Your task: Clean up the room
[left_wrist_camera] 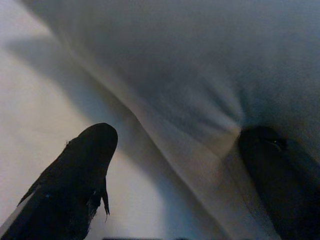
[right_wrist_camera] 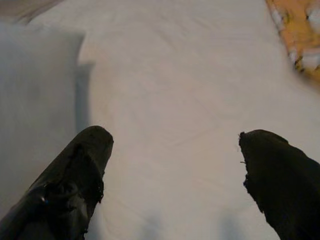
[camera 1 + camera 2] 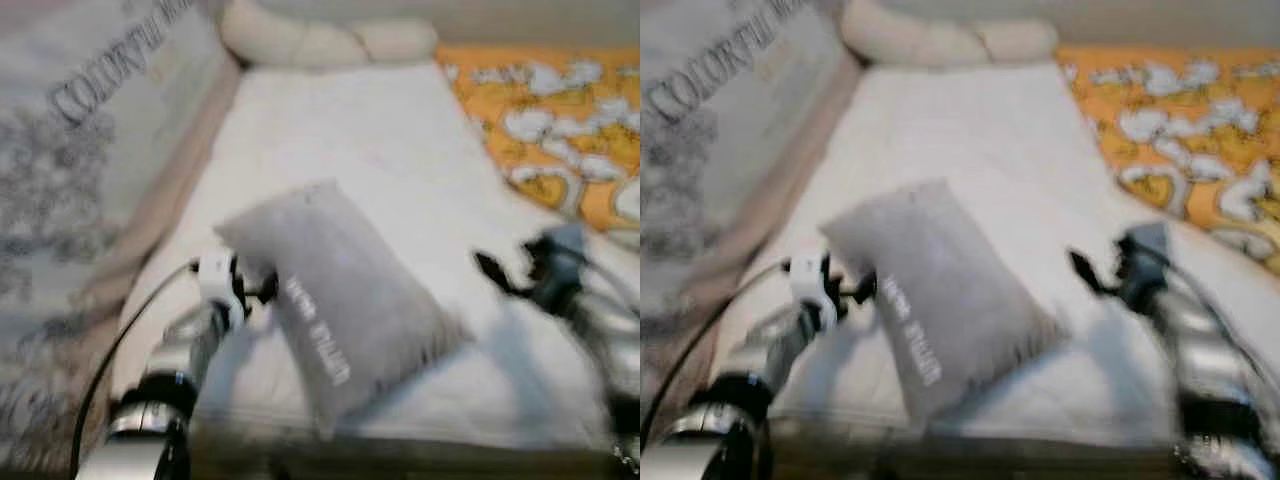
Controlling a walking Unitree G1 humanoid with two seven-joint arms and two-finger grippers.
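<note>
A grey pillow (image 3: 340, 300) with white lettering lies at an angle on the white bed sheet (image 3: 400, 140), near the bed's front edge. My left gripper (image 3: 258, 290) is at the pillow's left edge. In the left wrist view its fingers (image 1: 95, 150) are spread wide, with the pillow's seam (image 1: 200, 150) between them and one finger denting the fabric. My right gripper (image 3: 498, 270) hovers open over the bare sheet to the right of the pillow (image 2: 35, 100), with nothing between its fingers (image 2: 85, 155). The head views are blurred.
An orange blanket (image 3: 560, 120) with white shapes covers the bed's far right. Cream pillows (image 3: 320, 40) lie at the head. A grey printed fabric with dark lettering (image 3: 90, 130) rises along the left side. The bed's front edge (image 3: 420, 445) is just below the arms.
</note>
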